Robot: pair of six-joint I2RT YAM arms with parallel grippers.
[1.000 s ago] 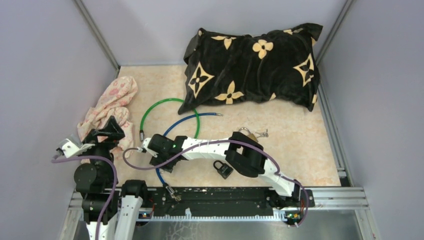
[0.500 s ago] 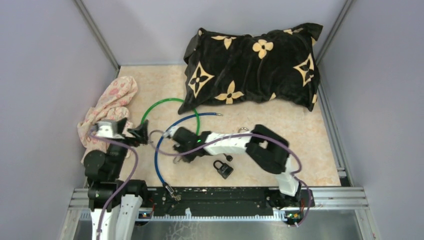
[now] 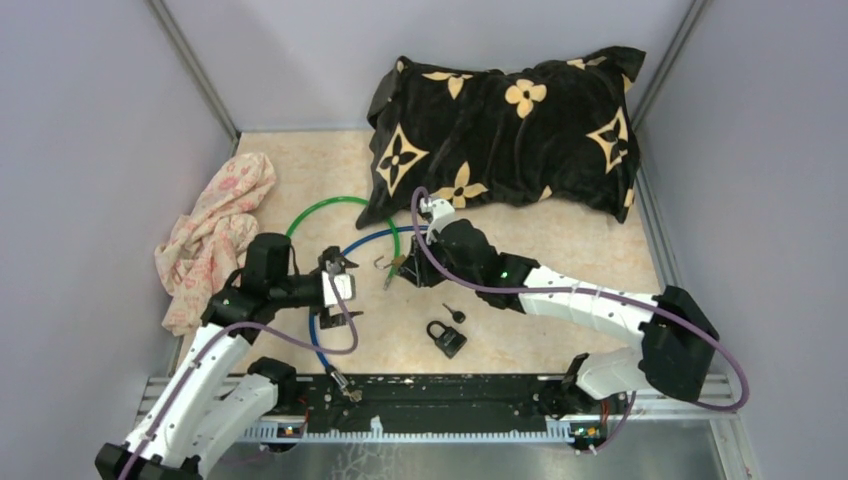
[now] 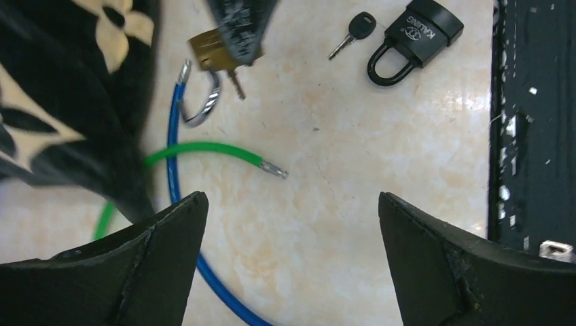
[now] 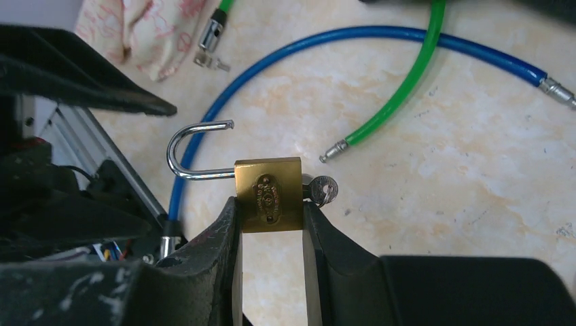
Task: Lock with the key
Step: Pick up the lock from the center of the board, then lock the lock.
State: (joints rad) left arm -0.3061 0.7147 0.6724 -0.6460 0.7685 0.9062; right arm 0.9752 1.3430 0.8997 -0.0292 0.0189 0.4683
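Note:
My right gripper (image 5: 270, 207) is shut on a brass padlock (image 5: 268, 195) and holds it by the body above the table. Its steel shackle (image 5: 197, 149) is swung open to the left. A silver key (image 5: 322, 189) sticks out of its right side. In the top view the right gripper (image 3: 405, 268) and the brass padlock (image 3: 398, 265) are at mid-table. My left gripper (image 3: 340, 285) is just left of them, open and empty. In the left wrist view the left gripper (image 4: 291, 204) is wide open over bare table, with the brass padlock (image 4: 216, 49) ahead of it.
A black padlock (image 3: 445, 337) and its black key (image 3: 453, 313) lie near the front rail. A blue cable (image 3: 313, 325) and a green cable (image 3: 330, 205) loop across the left middle. A black pillow (image 3: 510, 130) fills the back and a floral cloth (image 3: 215, 235) lies at the left.
The right arm has swung from the left to the middle and now holds the brass padlock, which lay by the pillow. The left arm has reached out to the right, jaws open.

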